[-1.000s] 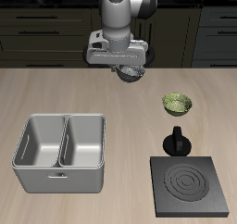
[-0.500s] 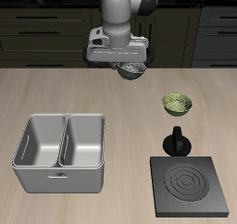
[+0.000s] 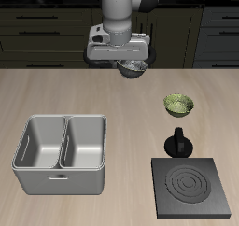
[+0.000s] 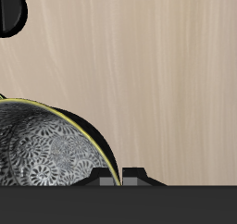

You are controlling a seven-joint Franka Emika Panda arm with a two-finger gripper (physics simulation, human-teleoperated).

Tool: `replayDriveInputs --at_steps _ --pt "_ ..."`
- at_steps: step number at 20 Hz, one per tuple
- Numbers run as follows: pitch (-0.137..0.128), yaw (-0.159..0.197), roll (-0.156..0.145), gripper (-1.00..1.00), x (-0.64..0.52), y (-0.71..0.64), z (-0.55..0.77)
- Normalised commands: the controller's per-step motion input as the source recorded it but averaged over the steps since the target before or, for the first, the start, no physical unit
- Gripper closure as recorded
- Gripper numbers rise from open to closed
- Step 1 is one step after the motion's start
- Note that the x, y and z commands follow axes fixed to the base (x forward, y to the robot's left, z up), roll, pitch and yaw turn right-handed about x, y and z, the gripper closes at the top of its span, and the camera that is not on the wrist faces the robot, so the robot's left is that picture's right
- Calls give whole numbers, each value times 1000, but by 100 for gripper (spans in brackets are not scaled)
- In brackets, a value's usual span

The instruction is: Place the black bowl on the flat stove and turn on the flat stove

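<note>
Broadly, the pale wooden table (image 3: pixel 56 94) fills both views, its grain running plain under everything. On it, nearer the front edge, sits the grey metal tray (image 3: pixel 61 153) with 2 compartments side by side, both showing only bare metal. Well apart from the tray, also near the front edge, lies the flat black square stove (image 3: pixel 191 188) with pale concentric burner rings; it carries nothing on its plate. Its black upright knob (image 3: pixel 177 142) stands at the stove's rear edge, and in the wrist view a dark round shape at the frame's edge may be that knob, though I cannot tell for sure. Just behind the knob rests the small green patterned bowl (image 3: pixel 179 105), upright on the wood.

Above the table's rear part hangs the grey and white robot arm (image 3: pixel 121 15). Its 2-finger gripper (image 3: pixel 132 67) is clamped on the small round black bowl (image 3: pixel 133 70), holding it clear of the table, well apart from the stove. The wrist view shows that bowl (image 4: pixel 46 144) close up: a dark rim with a thin yellowish edge line and a shiny grey-white speckled inside, right against the gripper's dark body.
</note>
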Motion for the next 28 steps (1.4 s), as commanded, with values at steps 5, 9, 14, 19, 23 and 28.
replayDriveInputs --at_steps 5,9,14,19,23,28 --pt "-17 31 8 100 272 27 225" --pt "5 41 4 100 477 3 171" --pt "7 38 44 100 501 199 167" --pt "-9 21 31 100 443 160 217" --pt "15 -14 54 100 465 245 135" --pt "10 20 17 100 343 147 44"
